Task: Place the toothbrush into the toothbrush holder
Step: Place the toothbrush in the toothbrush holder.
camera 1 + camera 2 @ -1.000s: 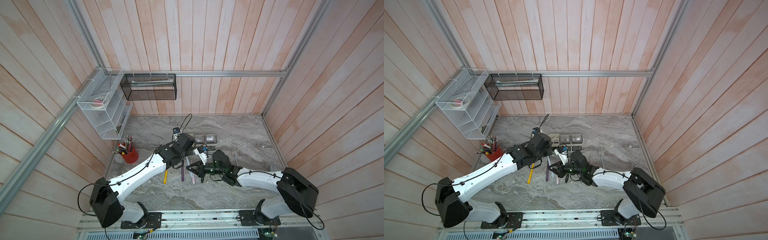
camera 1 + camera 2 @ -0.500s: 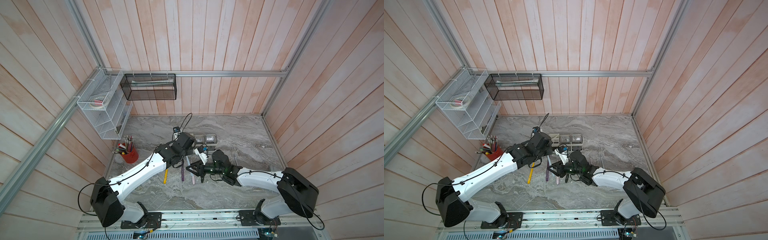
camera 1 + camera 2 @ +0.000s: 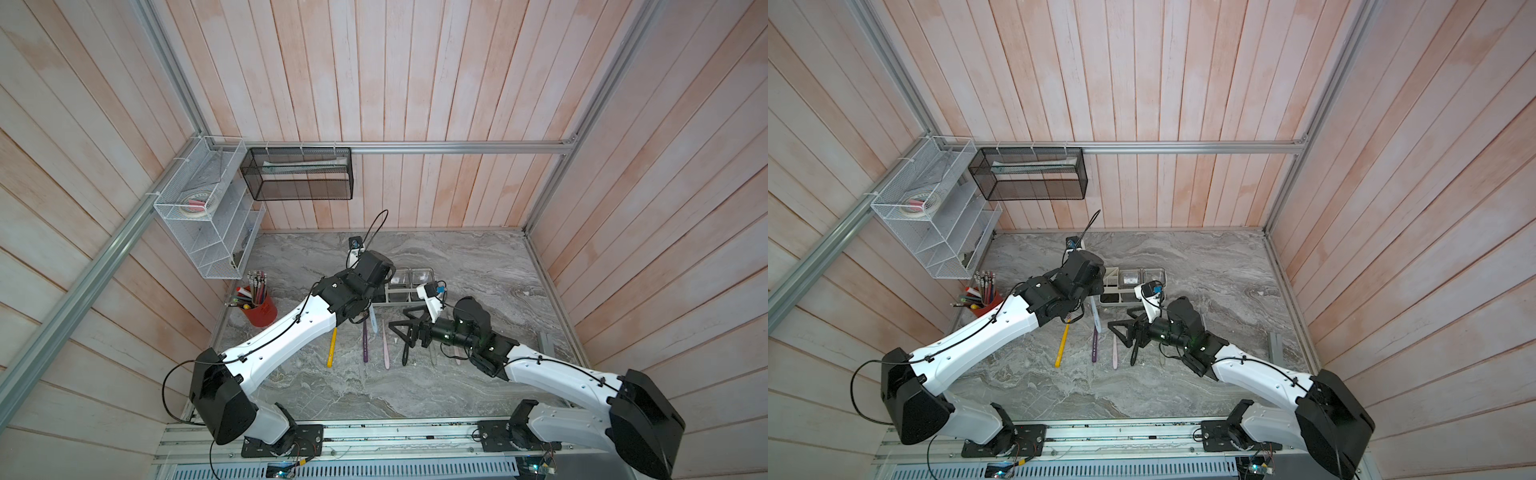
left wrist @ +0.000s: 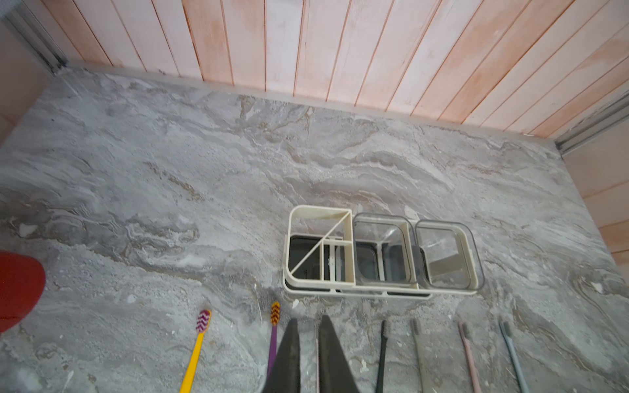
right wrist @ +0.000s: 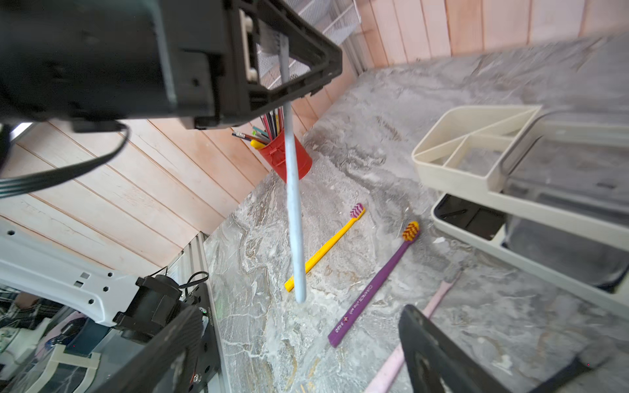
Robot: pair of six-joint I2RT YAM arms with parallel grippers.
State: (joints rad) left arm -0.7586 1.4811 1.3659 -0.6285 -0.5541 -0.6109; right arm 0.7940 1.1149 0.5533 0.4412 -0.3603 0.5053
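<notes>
Your right gripper (image 3: 398,319) has changed most. A second ago its two black fingers were pressed together close beside the left arm's wrist; now they stand spread wide and grip nothing. Your left gripper (image 4: 309,322) has barely moved and stays pinched narrow on the toothbrush (image 5: 293,204). This is a pale blue-grey brush that hangs nearly upright from the jaws, its free end pointing down at the grey marble table (image 3: 478,270). It hangs on the robot's side of the toothbrush holder (image 4: 323,209), near it but not over any of its openings. The holder is cream-white, with a divided slot section at one end and two clear square cups in a row. It stands where it stood before, toward the back of the table. In both top views the left wrist covers part of the slot end, and the right arm's wrist camera sits just in front of the clear cups. Under the held brush other brushes lie flat in a row, side by side, heads toward the holder: a yellow toothbrush (image 3: 331,347), a purple toothbrush (image 3: 365,345), a pink toothbrush (image 3: 386,349) and a black toothbrush (image 3: 405,353). A red cup of pens (image 3: 262,311) stands by the wall on the robot's left, well apart from the holder. A white wire rack (image 3: 199,232) and a black mesh basket (image 3: 299,178) hang on the walls above.
</notes>
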